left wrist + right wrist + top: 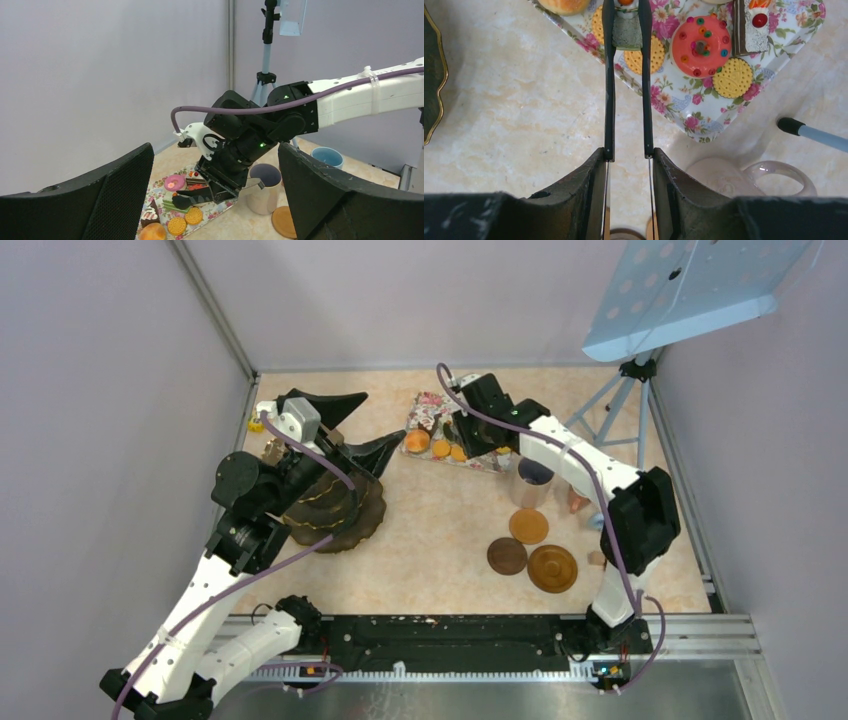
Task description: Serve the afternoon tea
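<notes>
- the right claw (628,154) is closed on the handles of a pair of black tongs (609,90), which it holds squeezed, the two arms running nearly side by side.
- the tong tips pinch a small grey-green cake (626,35) over the flowered tray (704,107); whether the cake is clear of the tray cannot be told.
- in the right wrist view a round orange biscuit (657,55) lies on the tray under the tong tips.
- a pink round cake (700,45) with coloured dots sits at 3 o'clock of the tips.
- a second biscuit (733,77) lies just beside the pink cake at 4 o'clock, and a chocolate slice (751,25) with a red cherry at 2 o'clock.
- an orange bun (561,5) sits at 10 o'clock of the tips, at the tray's edge.
- from above, the tray is at 12 o'clock of the table (440,540).
- the tall mug (530,480) stands off the tray at 3 o'clock, under the right arm.
- a light-blue cup (327,156) stands on the table beyond the mug in the left wrist view.
- three brown saucers (552,568) lie close together at 4 o'clock.
- the left claw (378,420) has its fingers spread wide with nothing between them, pointing at the tray.
- a dark gold-rimmed plate (335,510) lies at 9 o'clock, under the left arm.
</notes>
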